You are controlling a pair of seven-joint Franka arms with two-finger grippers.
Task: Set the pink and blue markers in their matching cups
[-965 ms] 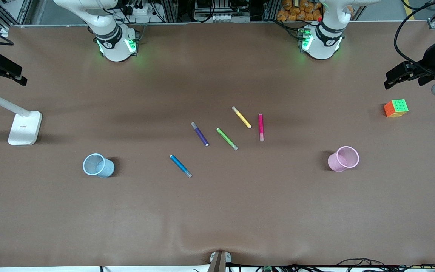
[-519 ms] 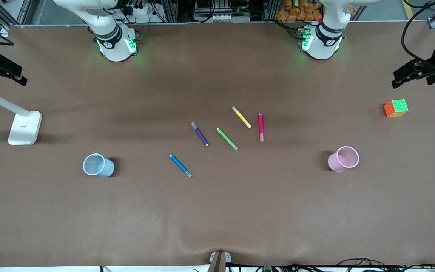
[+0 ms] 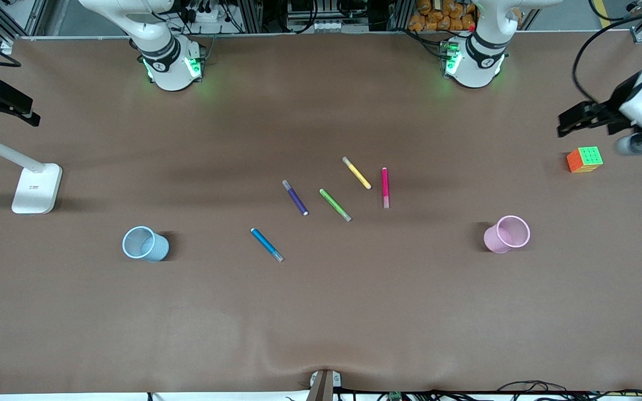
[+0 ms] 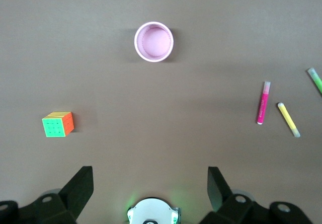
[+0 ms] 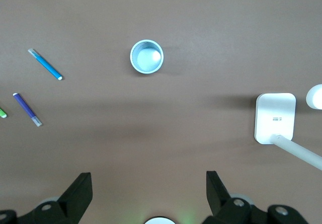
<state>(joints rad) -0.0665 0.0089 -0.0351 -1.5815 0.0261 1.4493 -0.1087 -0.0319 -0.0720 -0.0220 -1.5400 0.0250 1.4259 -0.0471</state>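
The pink marker (image 3: 385, 187) has a paler end; the blue marker (image 3: 267, 245) has a clear tip. Both lie flat between the blue cup (image 3: 145, 244) and pink cup (image 3: 506, 234). Left gripper (image 4: 150, 189) and right gripper (image 5: 149, 189) hang spread, empty.

Pink marker (image 3: 385, 187) and blue marker (image 3: 267, 244) lie flat mid-counter; blue cup (image 3: 144, 244) and pink cup (image 3: 506, 234) stand upright, well apart.

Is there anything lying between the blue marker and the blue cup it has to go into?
Nothing visible does. The blue marker lies on bare table, and the stretch toward the blue cup at the right arm's end holds nothing. The purple marker and green marker lie farther from the front camera, off that path.
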